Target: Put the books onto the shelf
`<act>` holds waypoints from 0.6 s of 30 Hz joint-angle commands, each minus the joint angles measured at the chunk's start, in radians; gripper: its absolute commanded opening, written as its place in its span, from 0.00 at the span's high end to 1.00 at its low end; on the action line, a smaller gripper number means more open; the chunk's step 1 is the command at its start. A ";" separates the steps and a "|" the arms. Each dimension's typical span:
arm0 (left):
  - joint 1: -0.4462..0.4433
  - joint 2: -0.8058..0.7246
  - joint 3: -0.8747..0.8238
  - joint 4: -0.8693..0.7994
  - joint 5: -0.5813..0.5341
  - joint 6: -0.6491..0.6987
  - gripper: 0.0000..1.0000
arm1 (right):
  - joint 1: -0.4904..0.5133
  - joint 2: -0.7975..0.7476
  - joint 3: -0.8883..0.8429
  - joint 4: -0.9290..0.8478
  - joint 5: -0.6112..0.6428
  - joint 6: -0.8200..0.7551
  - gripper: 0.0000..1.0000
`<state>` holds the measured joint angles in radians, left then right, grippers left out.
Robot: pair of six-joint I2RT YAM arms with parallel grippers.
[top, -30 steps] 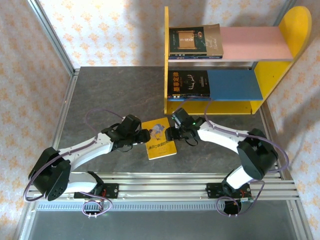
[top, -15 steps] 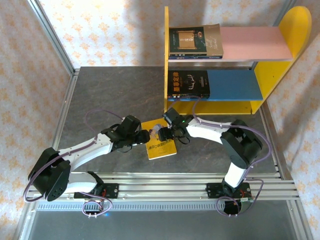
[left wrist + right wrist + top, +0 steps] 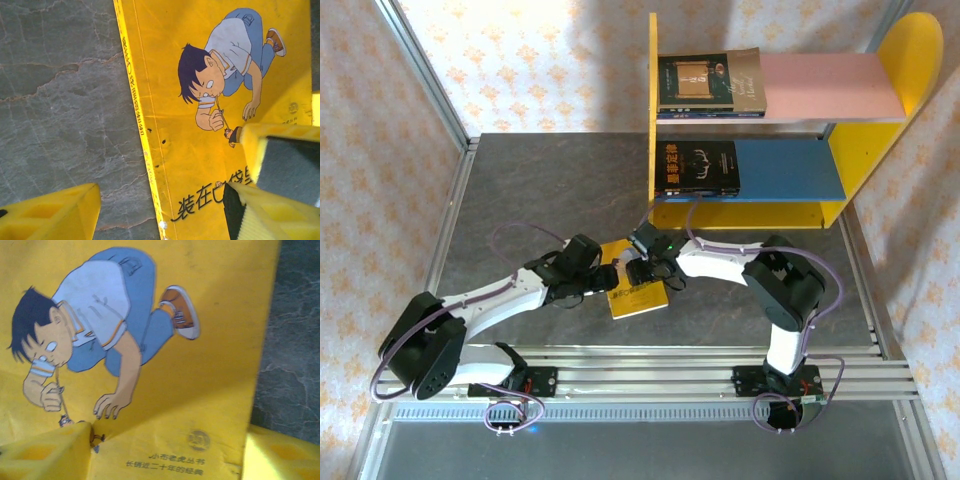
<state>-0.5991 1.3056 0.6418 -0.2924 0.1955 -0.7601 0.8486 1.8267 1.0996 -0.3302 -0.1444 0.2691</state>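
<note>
Item 1, yellow book (image 3: 642, 297): thin paperback with a cartoon boy in a white shirt and blue trousers on the cover and black Chinese characters beneath him. It lies face up on the dark stone-patterned table (image 3: 540, 190), in front of the shelf and apart from it, between the 2 arms. Item 2, left gripper (image 3: 162, 196): jaws well apart, astride the book's spine edge, 1 yellow finger (image 3: 55, 215) over bare table and the other over the cover beside the title; it has hold of nothing. Item 3, right gripper (image 3: 167, 440): comes at the book from the opposite side, jaws likewise apart, 1 finger (image 3: 47, 455) over the cover below the boy's hand and the other past the book's outer edge, above the table. Whether that edge is lifted off the table I cannot tell. Item 4, shelf (image 3: 652, 120): 2 levels, yellow side panels, the right 1 round-topped, with a pink upper board (image 3: 835, 85) and a blue lower board (image 3: 790, 168). Item 5, books (image 3: 710, 82) on the pink upper board: stacked flat at its left end against the panel, a dark cover and a tan cover showing. Item 6, black book (image 3: 698, 167): flat on the blue lower board at its left end, with a yellow strip of characters along 1 side.
</note>
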 commanded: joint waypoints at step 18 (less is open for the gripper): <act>0.018 0.165 -0.045 0.101 -0.022 -0.008 0.32 | 0.007 0.003 -0.183 0.083 -0.052 0.045 0.80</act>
<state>-0.5930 1.4170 0.6239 -0.2413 0.1936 -0.7616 0.8421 1.7790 0.9936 -0.1917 -0.0914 0.3065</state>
